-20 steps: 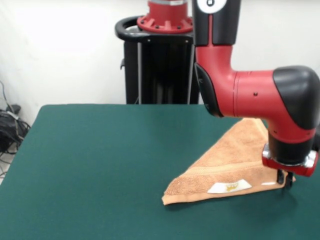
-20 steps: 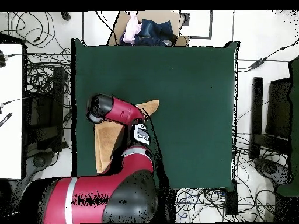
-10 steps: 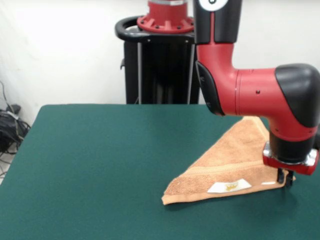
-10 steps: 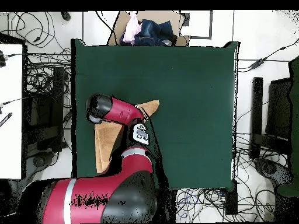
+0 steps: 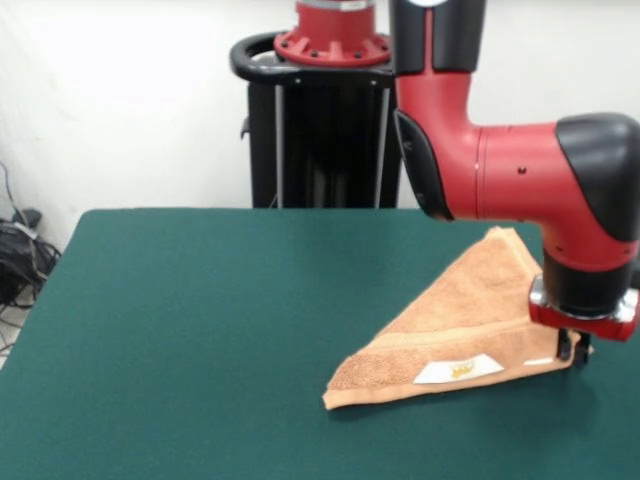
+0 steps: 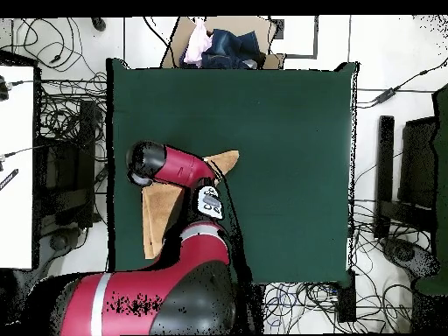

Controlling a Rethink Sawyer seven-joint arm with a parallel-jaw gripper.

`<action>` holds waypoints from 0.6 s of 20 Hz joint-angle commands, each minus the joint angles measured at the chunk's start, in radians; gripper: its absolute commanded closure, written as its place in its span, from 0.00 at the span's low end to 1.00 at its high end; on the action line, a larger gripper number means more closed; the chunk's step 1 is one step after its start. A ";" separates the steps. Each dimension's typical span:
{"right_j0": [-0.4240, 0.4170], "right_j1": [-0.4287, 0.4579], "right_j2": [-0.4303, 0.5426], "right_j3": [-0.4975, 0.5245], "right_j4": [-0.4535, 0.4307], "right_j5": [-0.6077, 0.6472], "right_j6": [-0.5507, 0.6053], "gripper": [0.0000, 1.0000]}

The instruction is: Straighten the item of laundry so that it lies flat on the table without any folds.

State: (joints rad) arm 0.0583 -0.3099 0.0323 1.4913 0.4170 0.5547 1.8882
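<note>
The item of laundry [image 5: 462, 322] is a peach-orange towel folded into a triangle on the right part of the green table [image 5: 200, 300]. A white label [image 5: 458, 371] shows near its front edge. My gripper [image 5: 573, 350] is at the towel's right front corner, low over the table and shut on that corner. In the overhead view the towel [image 6: 161, 217] shows on the left part of the table [image 6: 289, 131]. The arm lies across the towel there and hides the gripper.
A cardboard box of clothes [image 6: 223, 45] stands just beyond the table's far edge in the overhead view. Cables lie on the floor around the table. The towel's right corner is close to the table's right edge in the front view.
The gripper and wrist have risen slightly at the towel's corner. The towel's shape is nearly the same.
</note>
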 commanded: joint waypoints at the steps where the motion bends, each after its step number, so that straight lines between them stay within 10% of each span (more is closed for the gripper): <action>1: 0.004 -0.025 -0.067 0.083 -0.065 0.056 0.157 1.00; 12: 0.006 -0.080 -0.085 0.112 -0.056 0.116 0.167 1.00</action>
State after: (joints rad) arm 0.0755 -0.3603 -0.0076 1.5162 0.4142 0.5746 1.8882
